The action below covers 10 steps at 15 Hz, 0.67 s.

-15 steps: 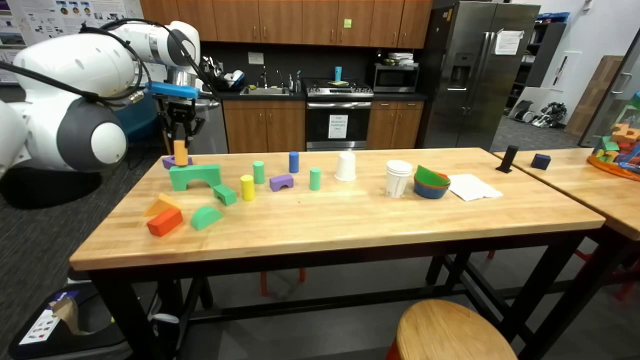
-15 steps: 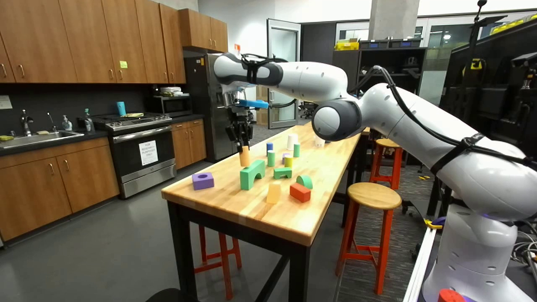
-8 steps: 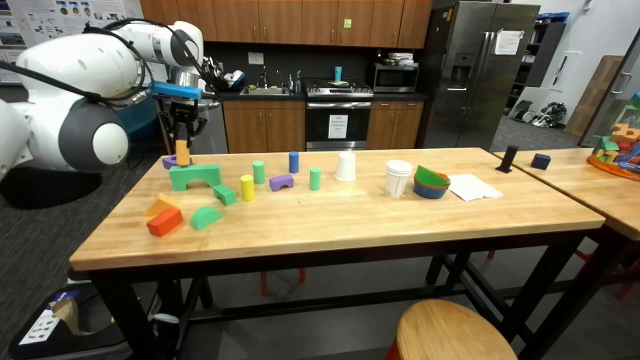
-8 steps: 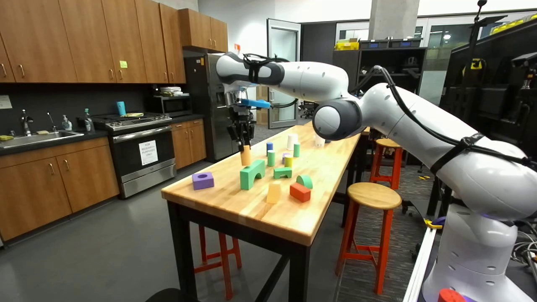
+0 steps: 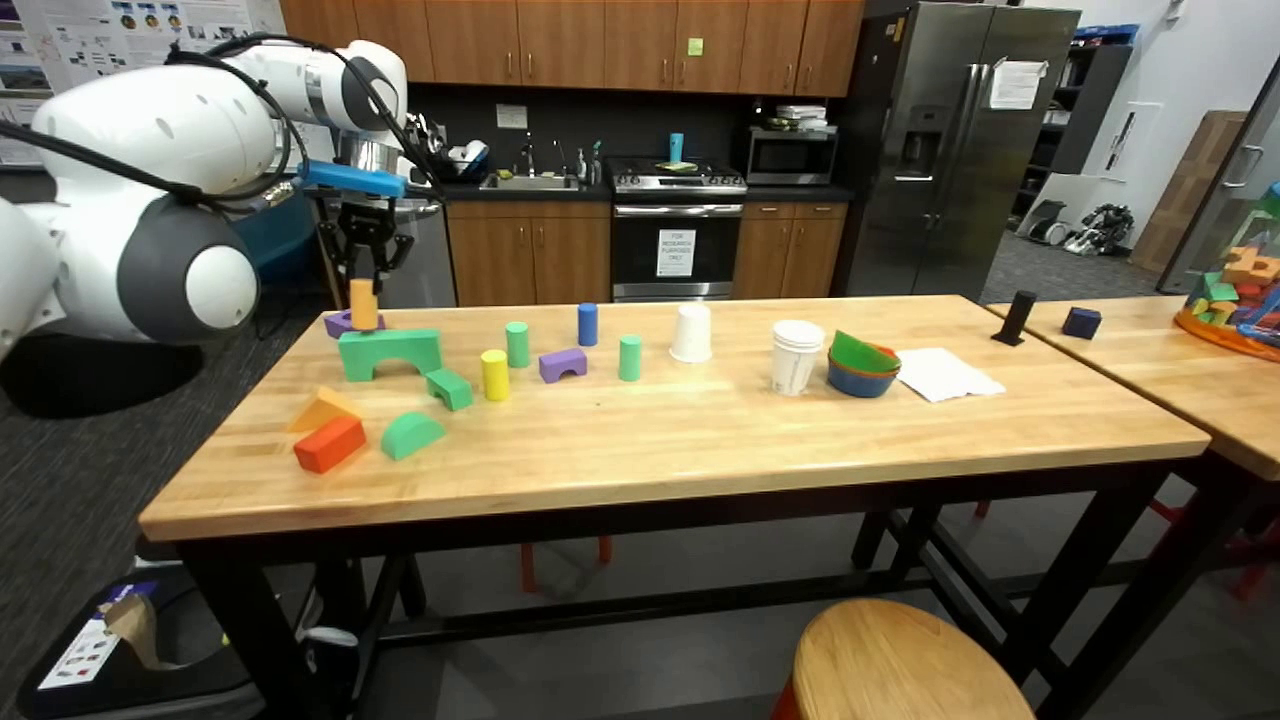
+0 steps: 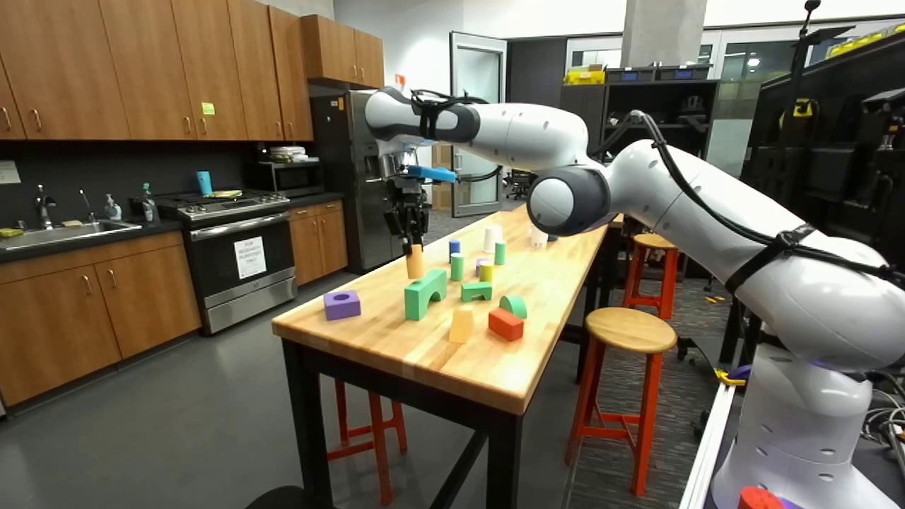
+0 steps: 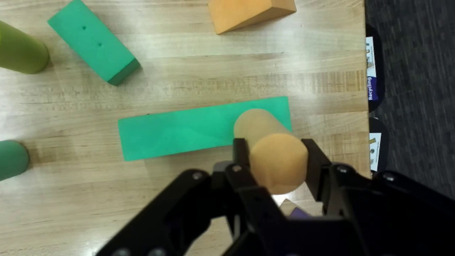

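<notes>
Reads "FOR RESEARCH PURPOSES ONLY" on an oven sign (image 5: 676, 253); in the wrist view, "Recycling" on a label (image 7: 371, 69), upper right. Right of centre there, grips a smooth orange cylinder (image 7: 275, 160) in the tool (image 7: 276, 147).

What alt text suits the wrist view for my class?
A tool grips an orange cylinder, which hides part of a long green block on a wooden table. Nearby are a shorter green block, an orange wedge and, at left, a yellow cylinder and a green cylinder.
</notes>
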### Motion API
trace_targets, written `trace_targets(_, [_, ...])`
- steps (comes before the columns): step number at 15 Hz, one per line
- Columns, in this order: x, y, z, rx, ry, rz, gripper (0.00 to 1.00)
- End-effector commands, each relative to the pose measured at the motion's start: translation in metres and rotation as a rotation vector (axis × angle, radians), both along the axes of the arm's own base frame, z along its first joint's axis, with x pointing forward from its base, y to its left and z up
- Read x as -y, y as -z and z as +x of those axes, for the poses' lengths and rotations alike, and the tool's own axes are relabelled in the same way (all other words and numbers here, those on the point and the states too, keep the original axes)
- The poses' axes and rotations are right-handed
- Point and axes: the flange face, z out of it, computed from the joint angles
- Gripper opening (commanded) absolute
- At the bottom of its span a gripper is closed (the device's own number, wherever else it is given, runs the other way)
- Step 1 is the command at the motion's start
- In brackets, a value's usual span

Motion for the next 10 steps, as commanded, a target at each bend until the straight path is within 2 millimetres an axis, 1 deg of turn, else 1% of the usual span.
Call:
trace_targets(1, [-0.0003,-0.0091,-0.0047,-0.012,-0.021,0.013,0.15])
trace_targets(10, [-0.0007,-0.0104,-0.0042,-0.006,-0.017,0.009,0.15])
